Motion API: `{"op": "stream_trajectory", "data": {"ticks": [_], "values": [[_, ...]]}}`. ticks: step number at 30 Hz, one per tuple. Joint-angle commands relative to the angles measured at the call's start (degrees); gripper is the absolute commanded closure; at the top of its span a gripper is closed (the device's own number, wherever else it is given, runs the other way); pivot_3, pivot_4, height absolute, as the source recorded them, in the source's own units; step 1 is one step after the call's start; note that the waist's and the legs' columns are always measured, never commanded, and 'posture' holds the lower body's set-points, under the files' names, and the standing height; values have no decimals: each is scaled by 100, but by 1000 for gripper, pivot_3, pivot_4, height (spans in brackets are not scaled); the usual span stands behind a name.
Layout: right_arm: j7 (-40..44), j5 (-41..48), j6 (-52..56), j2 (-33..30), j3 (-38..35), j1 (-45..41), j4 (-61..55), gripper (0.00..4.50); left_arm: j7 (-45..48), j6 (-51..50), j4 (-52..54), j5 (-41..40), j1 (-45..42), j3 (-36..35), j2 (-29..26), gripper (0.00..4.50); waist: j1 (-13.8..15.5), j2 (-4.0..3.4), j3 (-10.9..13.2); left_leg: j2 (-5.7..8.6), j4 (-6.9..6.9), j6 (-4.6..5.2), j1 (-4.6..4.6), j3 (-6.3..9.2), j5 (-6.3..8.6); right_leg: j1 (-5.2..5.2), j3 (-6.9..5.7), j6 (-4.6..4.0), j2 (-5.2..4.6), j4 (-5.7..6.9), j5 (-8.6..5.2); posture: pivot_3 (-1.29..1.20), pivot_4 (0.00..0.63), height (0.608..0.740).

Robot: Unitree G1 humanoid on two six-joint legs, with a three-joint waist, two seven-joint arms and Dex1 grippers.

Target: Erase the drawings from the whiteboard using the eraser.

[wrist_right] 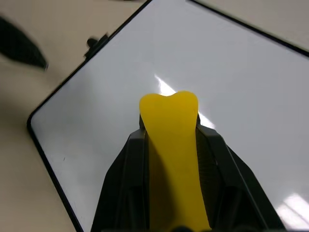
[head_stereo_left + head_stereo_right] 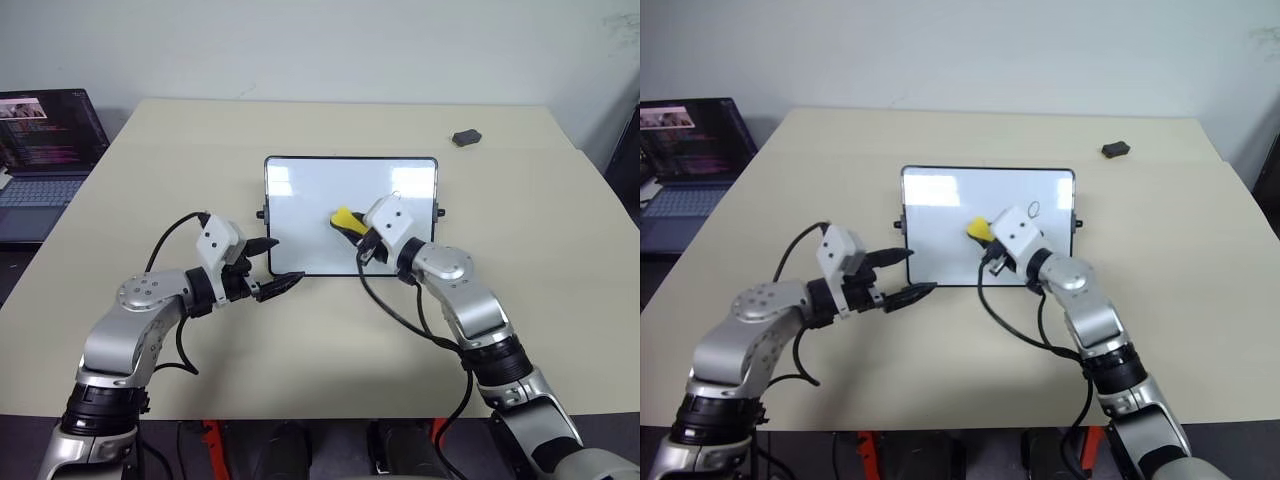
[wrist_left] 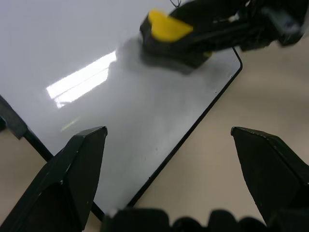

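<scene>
The whiteboard (image 2: pixel 310 200) lies flat in the middle of the table, white with a thin black frame. My right gripper (image 2: pixel 352 228) is shut on the yellow-topped, black-based eraser (image 2: pixel 344 218) over the board's middle. In the left wrist view the eraser (image 3: pixel 166 26) casts a shadow on the board and looks slightly raised. One small oval loop of the drawings (image 2: pixel 1033 209) shows on the board just right of the right gripper's housing. My left gripper (image 2: pixel 285 262) stands open at the board's near left corner, its fingers either side of the near edge and holding nothing.
An open laptop (image 2: pixel 45 150) sits off the table's far left edge. A small dark grey lump (image 2: pixel 466 137) lies on the table at the far right. Bare tabletop surrounds the board on every side.
</scene>
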State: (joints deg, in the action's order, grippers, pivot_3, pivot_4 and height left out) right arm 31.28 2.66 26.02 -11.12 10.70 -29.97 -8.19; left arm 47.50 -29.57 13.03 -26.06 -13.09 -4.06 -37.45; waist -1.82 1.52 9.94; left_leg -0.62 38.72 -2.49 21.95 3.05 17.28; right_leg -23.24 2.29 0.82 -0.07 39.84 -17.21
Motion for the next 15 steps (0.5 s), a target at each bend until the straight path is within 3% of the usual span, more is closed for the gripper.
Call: {"op": "stream_trajectory", "data": {"ticks": [1,10,15], "values": [[227,642,490,-220,-457,292,-881,3516,-226,-26,411,-128,222,-286,52,0,3,0,0,0,-1,0,1,0,1,0,0,0,-1,-3,0,0,150,740],[409,1028,598,-1175,-1042,1561,-1625,3516,-489,-80,736,-174,495,-309,157,0,16,0,0,5,2,0,-5,0,-1,6,-2,1,-5,3,0,0,150,740],[297,1111,409,-1319,-1183,2353,-1918,3516,-429,-120,725,-205,372,-261,139,0,10,0,0,5,2,0,-5,-2,-1,6,0,2,-4,2,-1,0,150,740]]}}
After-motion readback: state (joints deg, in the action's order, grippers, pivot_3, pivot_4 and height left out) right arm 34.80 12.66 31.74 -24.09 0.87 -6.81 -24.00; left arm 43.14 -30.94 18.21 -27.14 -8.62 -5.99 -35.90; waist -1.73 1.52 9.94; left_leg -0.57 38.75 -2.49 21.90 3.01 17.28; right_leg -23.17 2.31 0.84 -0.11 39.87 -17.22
